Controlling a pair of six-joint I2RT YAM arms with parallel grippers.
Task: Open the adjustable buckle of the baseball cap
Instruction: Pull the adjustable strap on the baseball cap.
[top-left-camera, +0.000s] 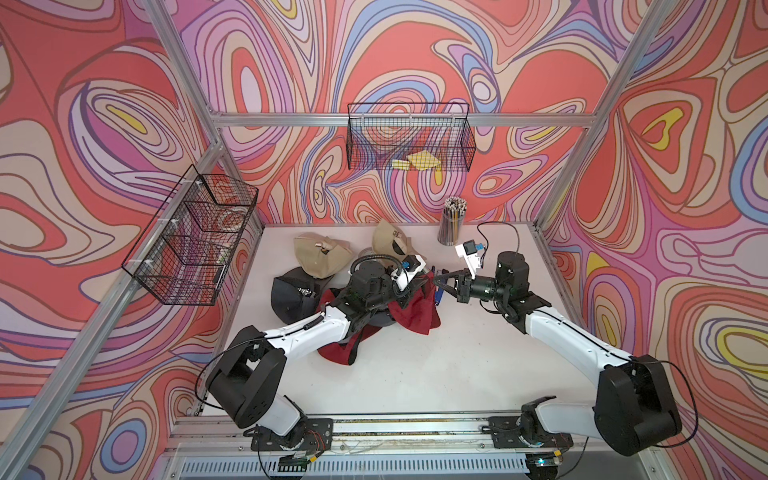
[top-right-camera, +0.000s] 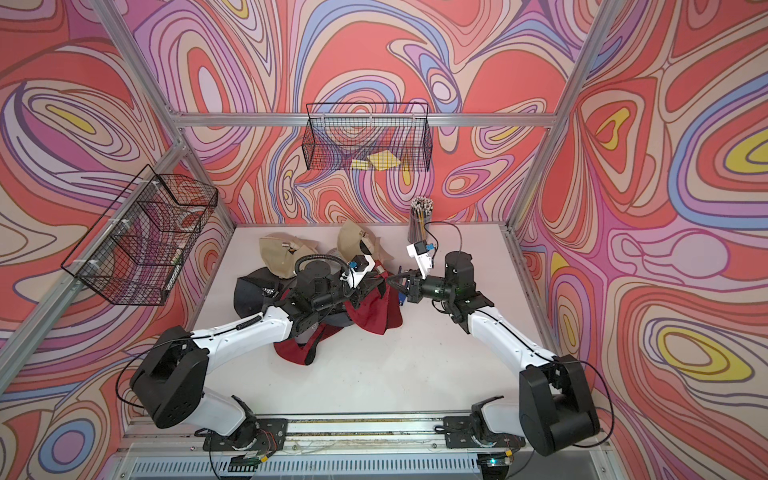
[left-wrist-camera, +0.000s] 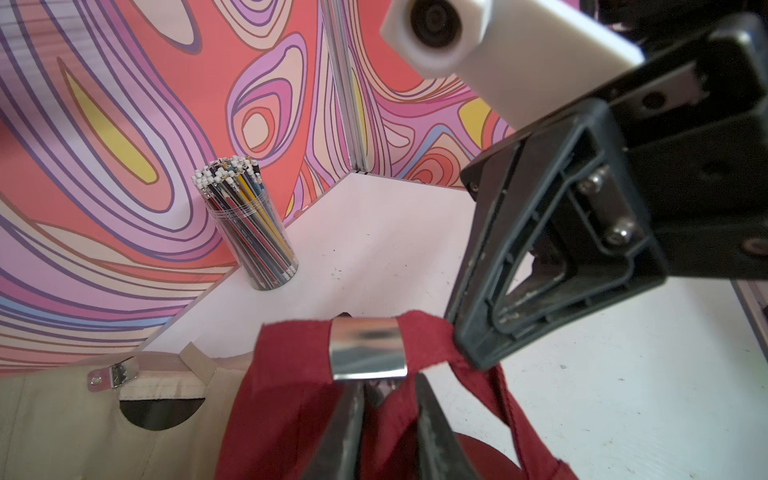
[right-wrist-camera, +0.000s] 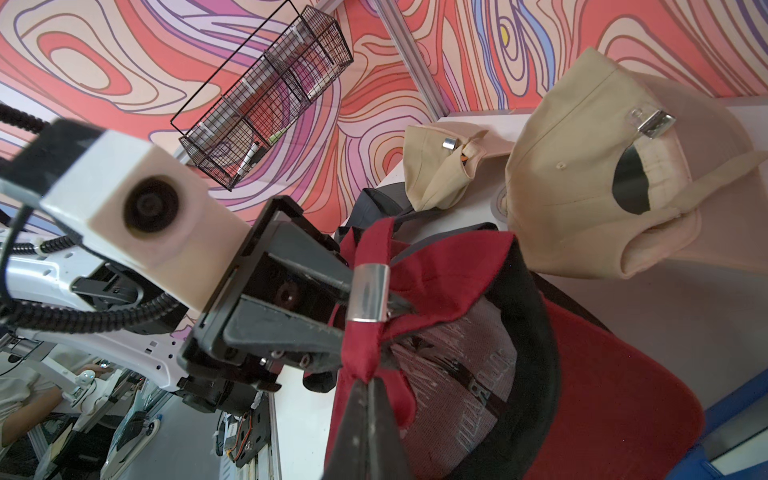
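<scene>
Above the red cap, right gripper pinches strap, left gripper closes near silver buckle.

Two robot arms meet over a red baseball cap on a white desk, seen from above.

The left gripper and right gripper come tip to tip at a lifted part of the red baseball cap, mid-desk. The right jaws look pressed together; the left are slightly apart. A black cap and two beige caps lie toward the far left corner. A pencil cup stands at the far edge.
</scene>
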